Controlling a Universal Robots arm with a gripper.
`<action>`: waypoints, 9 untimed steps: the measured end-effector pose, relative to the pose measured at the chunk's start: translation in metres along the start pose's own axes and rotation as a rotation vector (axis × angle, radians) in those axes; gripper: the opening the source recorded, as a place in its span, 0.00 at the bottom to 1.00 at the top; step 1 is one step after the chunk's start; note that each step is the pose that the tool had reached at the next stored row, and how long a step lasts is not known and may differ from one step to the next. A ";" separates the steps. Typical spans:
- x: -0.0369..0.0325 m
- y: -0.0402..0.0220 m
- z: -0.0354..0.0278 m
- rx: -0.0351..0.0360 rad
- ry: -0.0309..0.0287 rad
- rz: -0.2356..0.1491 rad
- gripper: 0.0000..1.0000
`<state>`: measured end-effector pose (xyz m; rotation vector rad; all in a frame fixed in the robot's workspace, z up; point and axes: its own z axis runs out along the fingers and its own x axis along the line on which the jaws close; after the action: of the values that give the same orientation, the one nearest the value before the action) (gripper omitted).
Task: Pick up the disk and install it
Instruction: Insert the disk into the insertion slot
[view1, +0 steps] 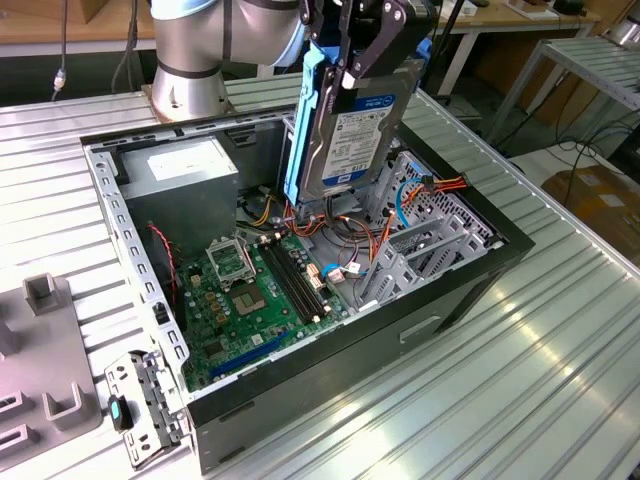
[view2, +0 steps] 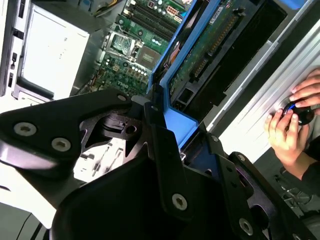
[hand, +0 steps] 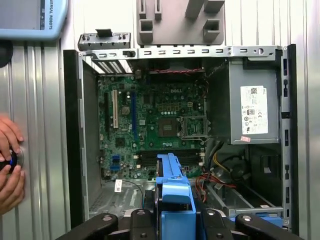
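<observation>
The disk (view1: 352, 135), a silver drive with a white-and-blue label and blue side rails, hangs on edge above the open computer case (view1: 128, 250). My gripper (view1: 352, 62) is shut on the disk's upper end, one black finger lying across the label side. The disk's lower end hovers just over the cables between the motherboard (view1: 250, 290) and the metal drive cage (view1: 430, 230). In the second wrist view the disk's green circuit side (view2: 210, 45) and blue rail run out from my gripper (view2: 165, 130). The first wrist view shows the blue rail (hand: 172, 185) between my gripper's black links (hand: 172, 222).
A grey power supply (view1: 185, 175) fills the case's back corner. Red and orange cables (view1: 440, 185) cross the cage. A grey fixture block (view1: 45, 350) and a loose metal bracket (view1: 140, 400) lie on the ribbed table. A person's hands (hand: 7, 165) rest on a knob beside the case.
</observation>
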<state>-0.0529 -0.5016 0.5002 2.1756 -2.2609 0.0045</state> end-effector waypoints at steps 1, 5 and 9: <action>0.0045 -0.0005 0.0005 -0.0065 0.0006 0.000 0.37; 0.0073 -0.0090 0.0017 -0.0103 0.0008 0.000 0.37; 0.0114 -0.0184 0.0026 -0.0105 0.0009 0.000 0.37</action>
<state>-0.0349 -0.5138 0.4976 2.1702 -2.2551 -0.0064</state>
